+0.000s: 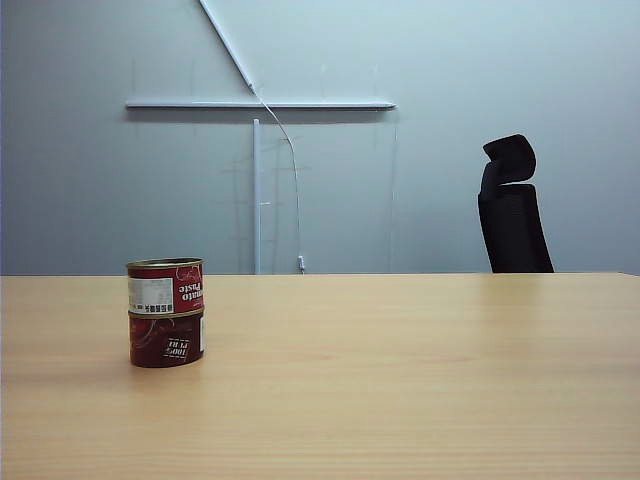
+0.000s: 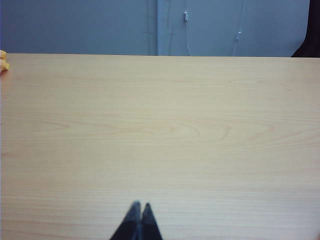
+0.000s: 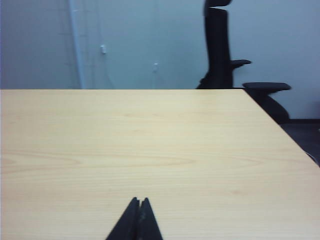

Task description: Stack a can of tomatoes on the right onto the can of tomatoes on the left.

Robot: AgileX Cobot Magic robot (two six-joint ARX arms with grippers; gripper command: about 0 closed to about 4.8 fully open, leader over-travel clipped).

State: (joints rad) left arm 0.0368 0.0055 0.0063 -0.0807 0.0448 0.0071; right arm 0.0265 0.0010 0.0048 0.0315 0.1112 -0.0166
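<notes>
Cans stacked on the left side of the table in the exterior view: upper tomato can sits upright on the lower tomato can, touching, rims roughly aligned. Both are short metal cylinders with glossy dark red labels; upper one has a white printed panel and a metallic rim, lower one's label text reads upside down. Table is pale wood-grain laminate, smooth and flat, faint sheen

Left gripper: seen only in the left wrist view, two dark pointed fingertips pressed together, closed on nothing, hanging over bare table surface. Small yellow object at the table's far edge in that view, too cropped to identify

Right gripper: seen only in the right wrist view, same dark tapered tips meeting at a point, closed and empty, over bare wood grain. Neither gripper shows in the exterior view, and the cans show in neither wrist view, so both are well apart from the stack

Background: matte grey-blue wall with a white cable duct and thin cable, black office chair with headrest behind the table's far right edge
</notes>
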